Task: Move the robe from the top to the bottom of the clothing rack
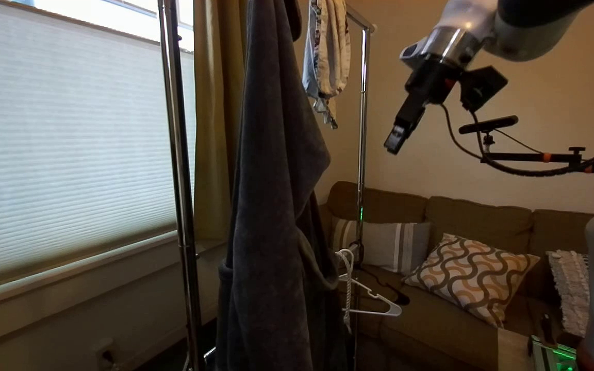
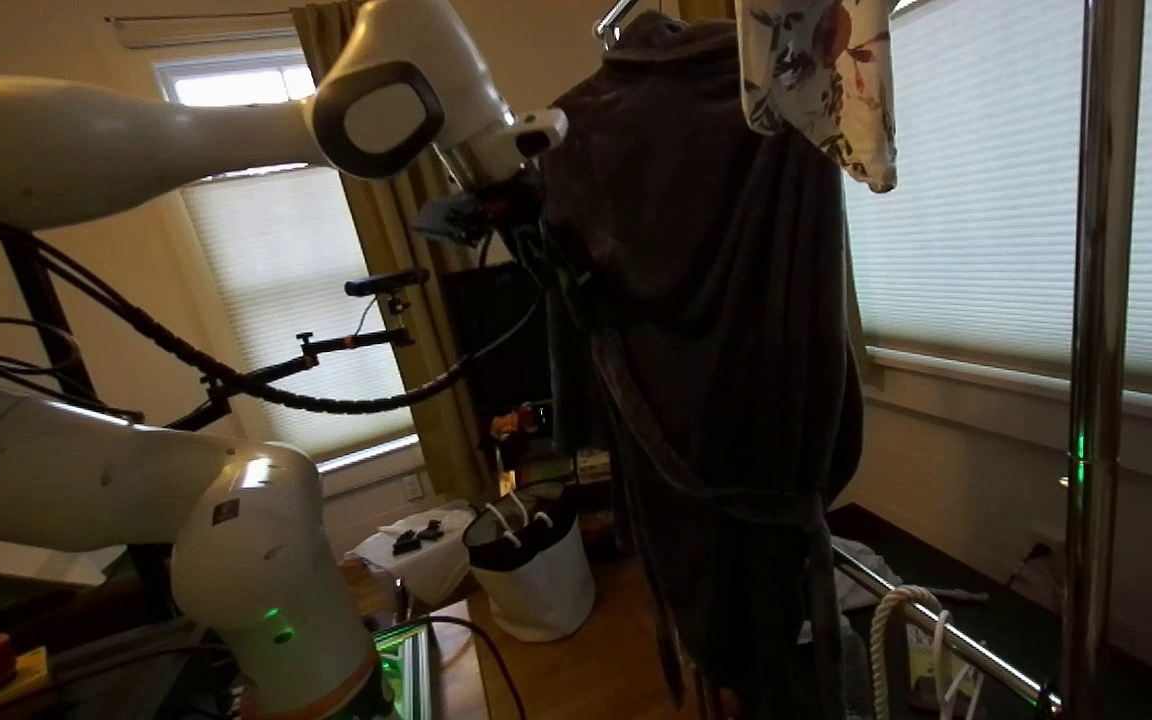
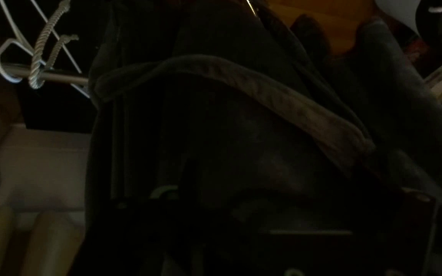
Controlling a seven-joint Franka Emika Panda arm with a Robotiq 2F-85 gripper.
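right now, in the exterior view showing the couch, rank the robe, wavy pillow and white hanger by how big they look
In an exterior view, largest to smallest:
1. robe, running off the picture top and bottom
2. wavy pillow
3. white hanger

Arm high, gripper at downward slant

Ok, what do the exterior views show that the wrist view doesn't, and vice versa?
Only the exterior views: the arm, the camera stand and a printed garment in both, plus a patterned cushion in an exterior view.
Only the wrist view: nothing new I can be sure of, just a very dark close-up of the robe and its belt.
Shared: the robe, belt, rope, hanger, end effector and part of the rack.
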